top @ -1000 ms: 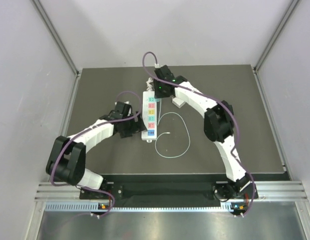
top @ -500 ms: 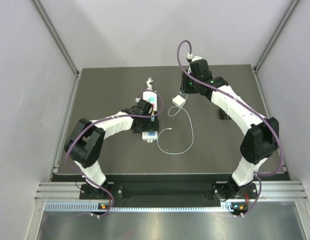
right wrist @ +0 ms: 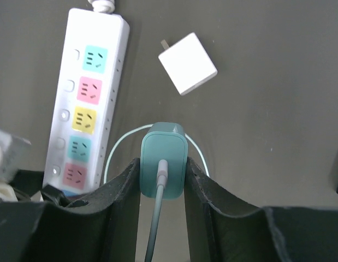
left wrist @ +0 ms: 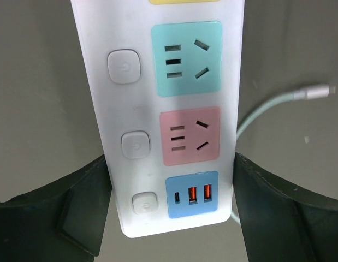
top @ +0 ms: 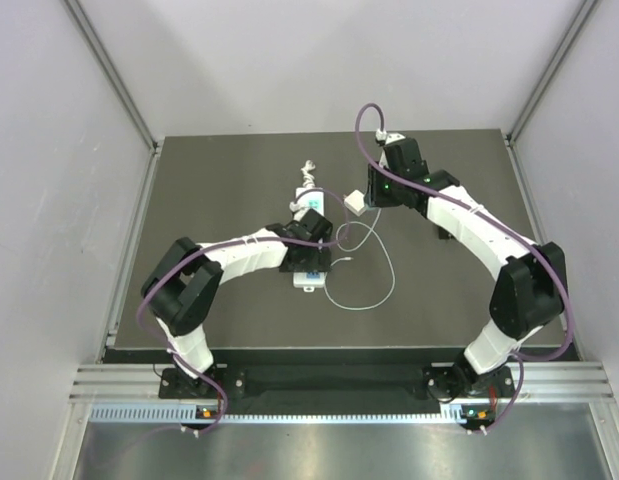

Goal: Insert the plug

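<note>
The teal-green plug [right wrist: 163, 161] is held upright between my right gripper's [right wrist: 162, 164] fingers, above the mat, its white cable [right wrist: 155, 229] running back toward the camera. In the top view the right gripper [top: 374, 192] hovers right of the power strip's far end, and the plug itself is hidden under it. The long white power strip [right wrist: 87, 120] with coloured sockets lies left of the plug. My left gripper [left wrist: 170, 159] is shut across the strip's near end [left wrist: 174, 147], beside the blue USB panel, and also shows in the top view [top: 309, 237].
A small plain white square block [right wrist: 188, 63] lies on the dark mat just beyond the plug, also in the top view [top: 357, 203]. The thin cable loops on the mat right of the strip [top: 369, 275]. Grey walls enclose the mat.
My right arm swung from over the strip's far end out to the right. My left arm moved onto the strip's near end, and the strip shifted slightly right. The cable loop shifted.
</note>
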Action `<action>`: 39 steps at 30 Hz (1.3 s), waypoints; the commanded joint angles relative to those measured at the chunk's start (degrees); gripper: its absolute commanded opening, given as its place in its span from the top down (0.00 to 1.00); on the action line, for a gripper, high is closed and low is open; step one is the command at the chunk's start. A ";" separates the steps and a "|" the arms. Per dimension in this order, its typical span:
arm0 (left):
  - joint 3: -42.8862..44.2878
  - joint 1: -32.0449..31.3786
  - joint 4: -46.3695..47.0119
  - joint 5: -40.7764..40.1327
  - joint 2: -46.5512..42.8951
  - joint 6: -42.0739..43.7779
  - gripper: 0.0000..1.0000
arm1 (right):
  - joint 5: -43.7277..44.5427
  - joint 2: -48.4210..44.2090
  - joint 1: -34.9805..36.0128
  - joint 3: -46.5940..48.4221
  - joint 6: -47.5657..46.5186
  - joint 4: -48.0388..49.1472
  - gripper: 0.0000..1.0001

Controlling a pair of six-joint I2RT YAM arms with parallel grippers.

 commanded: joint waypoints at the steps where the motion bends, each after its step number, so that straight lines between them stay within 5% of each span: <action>1: -0.72 -5.87 -6.23 -2.05 -2.79 -3.57 0.62 | -0.79 -4.17 -0.60 -0.96 -0.67 0.67 1.00; 5: -3.19 -9.12 -6.76 -1.53 -4.46 -8.22 0.55 | -1.58 -6.45 -0.68 -3.69 -0.67 0.32 1.00; 6: -3.62 -9.91 -6.76 -1.17 -4.90 -9.71 0.40 | -1.76 -6.89 -0.60 -4.48 -0.50 0.41 1.00; 9: -3.55 -10.27 -7.19 0.40 -6.65 -11.30 0.19 | -1.93 -7.34 -0.42 -4.23 -0.76 -0.99 1.00; 14: 2.86 -10.10 -14.39 -0.73 -9.12 -9.73 0.07 | -2.02 -5.67 1.33 -1.94 -0.41 -3.63 1.00; 23: 5.96 -3.51 -14.68 8.74 -13.42 -2.70 0.05 | 1.49 3.99 6.08 9.48 3.90 -7.68 1.00; 30: -6.51 15.61 -9.22 21.48 -21.94 2.47 0.07 | 5.01 13.13 9.68 20.28 9.07 -12.25 1.00; 39: -9.07 23.56 -10.81 8.77 -27.13 5.74 0.07 | 7.03 22.72 12.24 29.34 12.16 -18.31 1.00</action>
